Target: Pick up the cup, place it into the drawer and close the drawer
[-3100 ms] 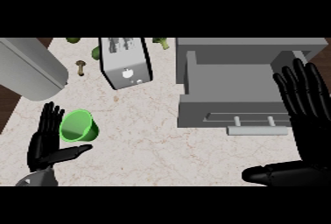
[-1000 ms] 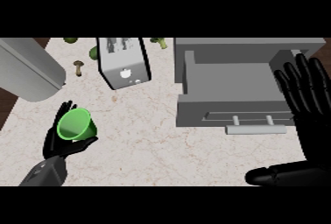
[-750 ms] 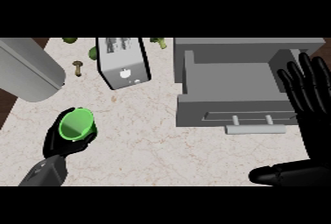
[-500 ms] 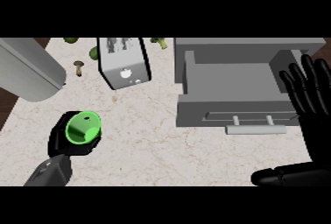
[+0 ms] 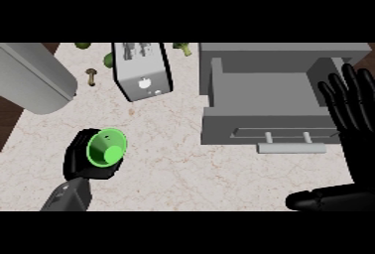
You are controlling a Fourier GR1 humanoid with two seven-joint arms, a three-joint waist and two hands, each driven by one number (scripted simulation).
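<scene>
Light is even and fairly bright, coming from above w/ no clear single source; the marble counter (image 5: 190, 163) reads pale and flat, no glare or hotspots on it. Shadows are weak: no darker band under the open drawer (image 5: 267, 106) front by its handle (image 5: 291, 148), and the drawer's inner walls shade slightly darker than its floor. The black hands lose nearly all surface detail, while the green cup (image 5: 107, 148) stays vivid; edges crisp throughout.

Left hand (image 5: 86, 159) grips green cup (image 5: 107, 148) above marble counter (image 5: 190, 163).
Open grey drawer (image 5: 267, 101) sits right; right hand (image 5: 353, 114) open beside it.
</scene>
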